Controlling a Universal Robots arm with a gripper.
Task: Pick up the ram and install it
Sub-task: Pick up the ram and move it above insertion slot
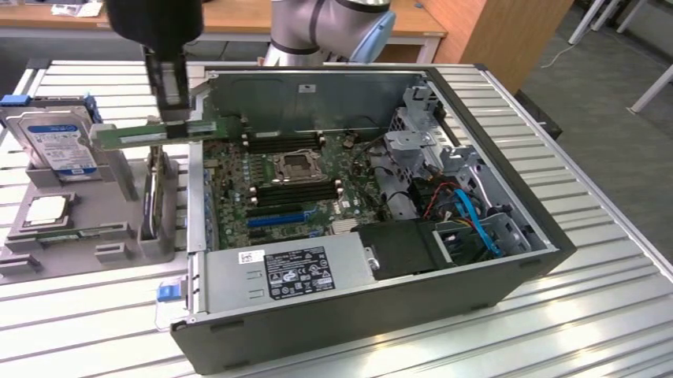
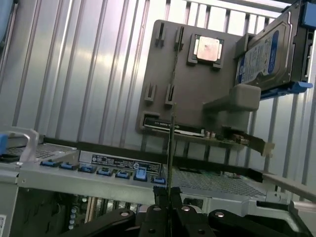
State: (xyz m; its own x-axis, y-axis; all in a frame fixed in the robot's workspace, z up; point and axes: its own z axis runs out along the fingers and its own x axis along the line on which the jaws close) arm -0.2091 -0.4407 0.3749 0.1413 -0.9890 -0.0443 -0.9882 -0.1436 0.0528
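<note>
**Q:** Nearest first: what is there, and how many?

**A:** One gripper [image 2: 169, 198], its fingers clenched on one ram [image 2: 171, 143]. The wrist view sees the ram edge-on, so its chips cannot be made out.

**Q:** Where is the ram?

**A:** It is held aloft and level, over the wall of the open computer case [image 1: 368, 315] at the exterior view's left. Beyond it is one grey tray [image 2: 197, 94] bearing one processor [image 2: 207, 48] and one hard drive [image 2: 264, 54], which is partly cut off.
</note>
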